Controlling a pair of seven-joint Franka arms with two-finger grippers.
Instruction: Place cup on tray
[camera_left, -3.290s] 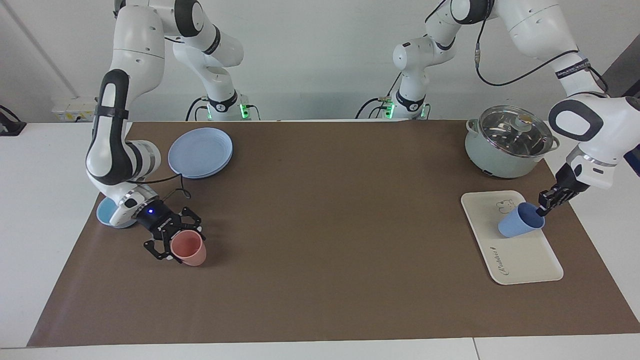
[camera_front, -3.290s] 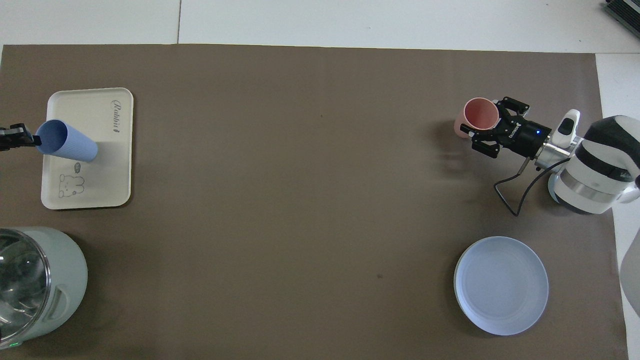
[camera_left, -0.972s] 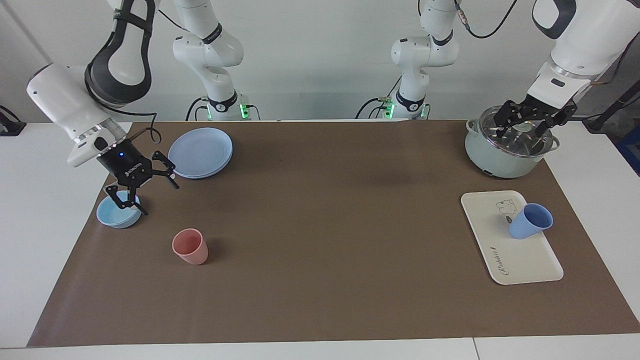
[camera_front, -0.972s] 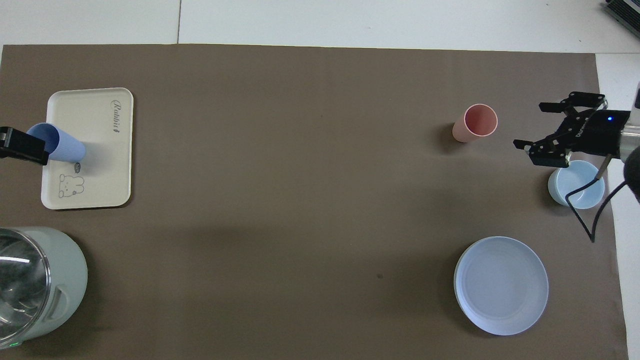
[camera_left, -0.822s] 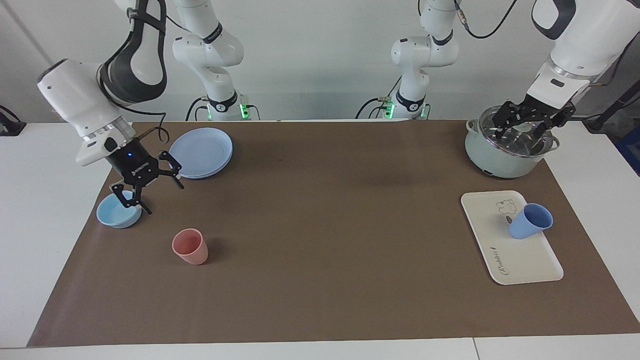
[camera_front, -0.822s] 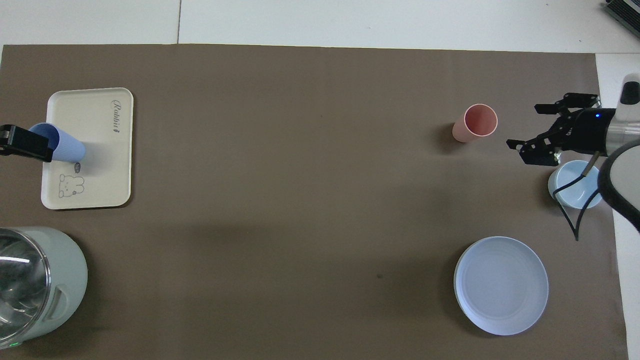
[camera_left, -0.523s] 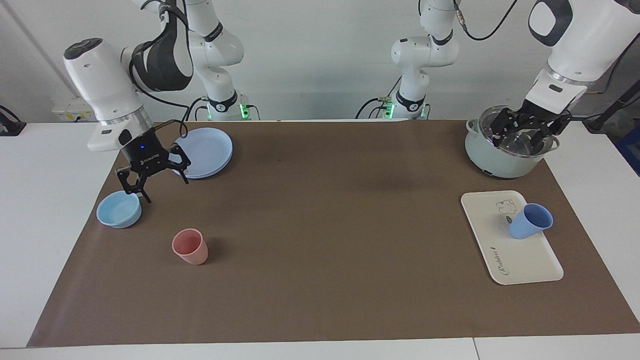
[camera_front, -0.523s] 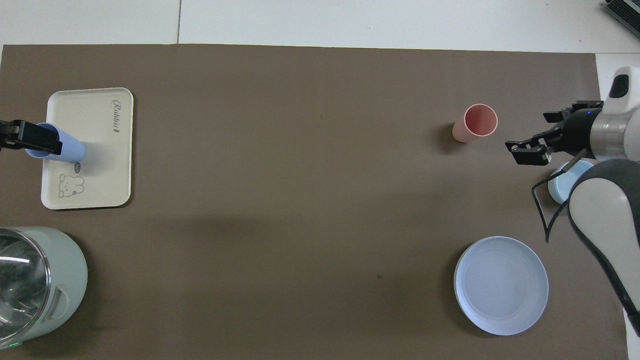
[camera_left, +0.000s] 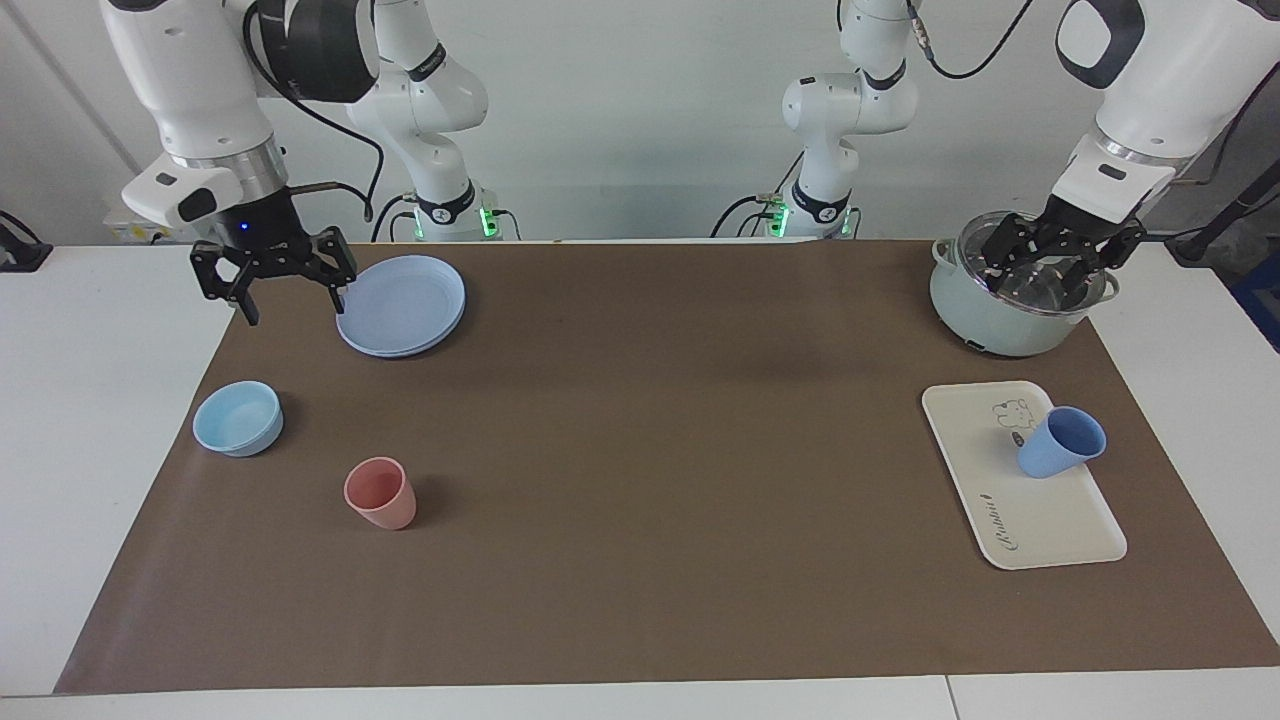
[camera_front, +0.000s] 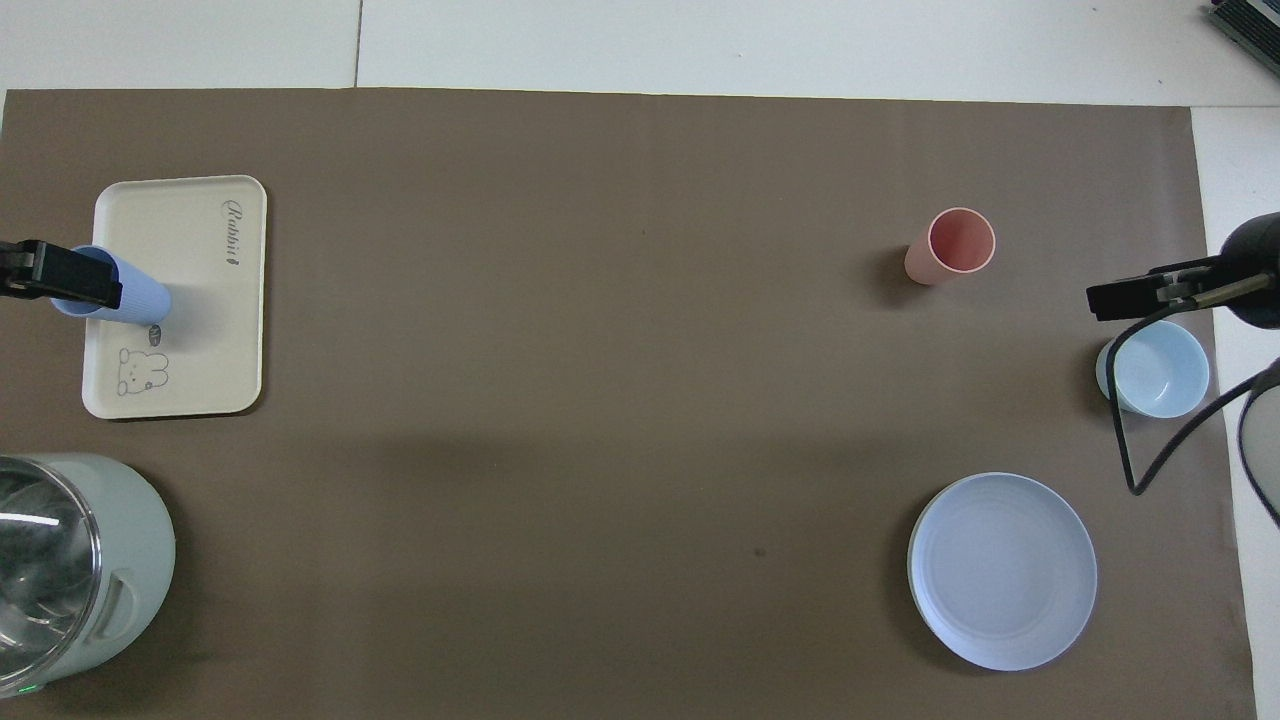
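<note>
The placing step is judged done, so the next move calls for little beyond both arms being parked clear. In the facing view, the right gripper is held raised and empty, fingers spread, beside the round pale-blue plate. The small periwinkle-blue plastic cup stands free on the flat cream-white rectangular tray, and the left gripper, likewise spread and empty, is poised over the glass-lidded grey-green pot.

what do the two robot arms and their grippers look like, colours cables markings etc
Both arms have glossy white rounded shells with black joint sections and silver wrist rings. Each base has a black band with a small emblem and green lights beside it. The right gripper is black, linkage-style, with a small blue light on its body and a thin black cable looping to the wrist. The left gripper is the same black build; black cables hang along that arm.
</note>
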